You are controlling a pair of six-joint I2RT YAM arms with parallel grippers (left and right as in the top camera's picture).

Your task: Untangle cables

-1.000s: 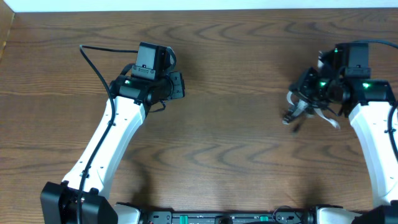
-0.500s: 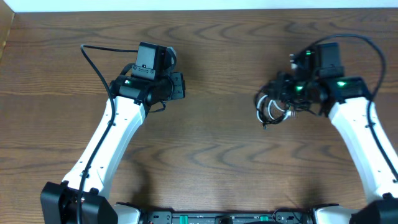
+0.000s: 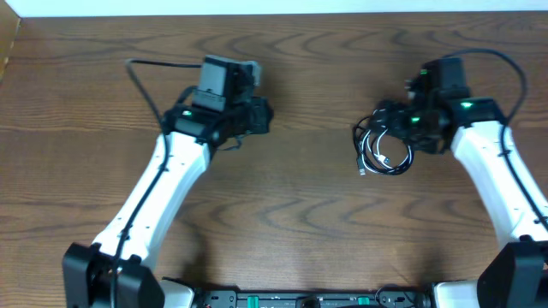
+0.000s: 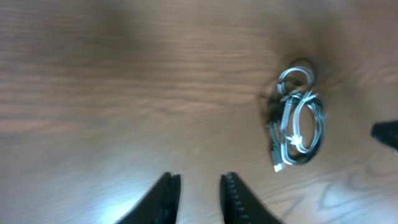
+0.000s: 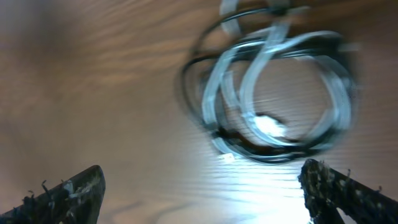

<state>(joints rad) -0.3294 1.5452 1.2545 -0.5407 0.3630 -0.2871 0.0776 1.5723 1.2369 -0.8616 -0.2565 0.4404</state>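
The cables [image 3: 384, 152] lie as one tangled coil of black and white cords on the wooden table, right of centre. My right gripper [image 3: 383, 121] hangs well above the coil's far edge, open wide with nothing in it. The right wrist view shows the coil [image 5: 273, 93] ahead of the gripper [image 5: 205, 190] and apart from both fingertips. My left gripper [image 3: 262, 116] is at the upper left of centre, well away from the coil. In the left wrist view its jaws [image 4: 199, 180] stand a little apart over bare wood, and the cables [image 4: 298, 121] lie far ahead to the right.
A thick black arm wire [image 3: 144, 79] loops off the left arm, and another [image 3: 512, 67] arches over the right arm. The table's far edge [image 3: 274, 10] runs along the top. The arm bases [image 3: 308, 298] sit along the near edge.
My right gripper swung left with the bundle, then opened and let it go onto the table. My left arm shifted right, and its jaws parted slightly.
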